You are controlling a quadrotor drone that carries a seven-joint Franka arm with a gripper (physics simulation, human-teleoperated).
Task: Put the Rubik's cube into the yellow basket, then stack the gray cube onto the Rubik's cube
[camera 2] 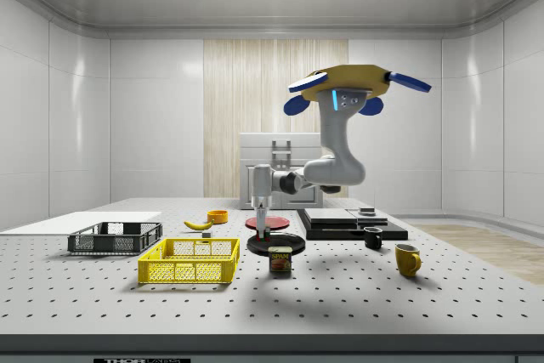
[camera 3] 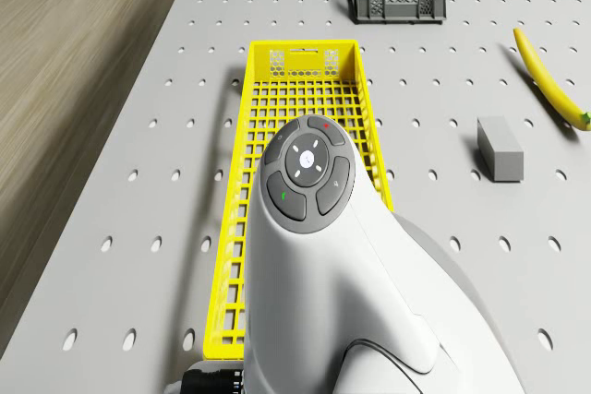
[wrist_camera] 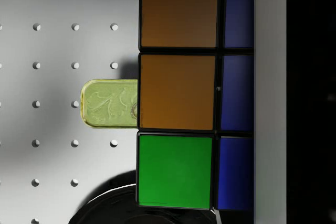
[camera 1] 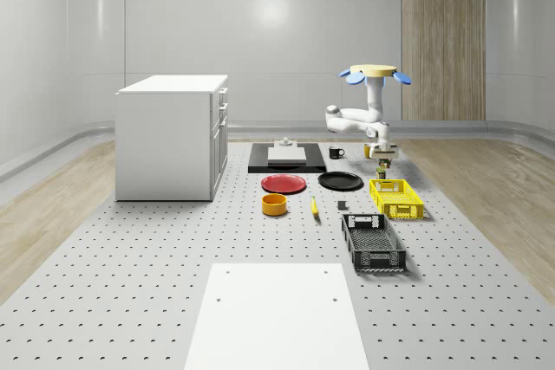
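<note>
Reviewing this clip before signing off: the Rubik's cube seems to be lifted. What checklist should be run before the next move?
1. Rubik's cube held in the tool, off the table: ok.
2. Tool above the yellow basket: not ok; in the side view it hangs over the black plate and can, right of the basket.
3. Basket free of contents: ok where visible; the arm hides part of it.
4. Gray cube free on the table: ok.
5. Drone hovering above the table: ok.
</note>
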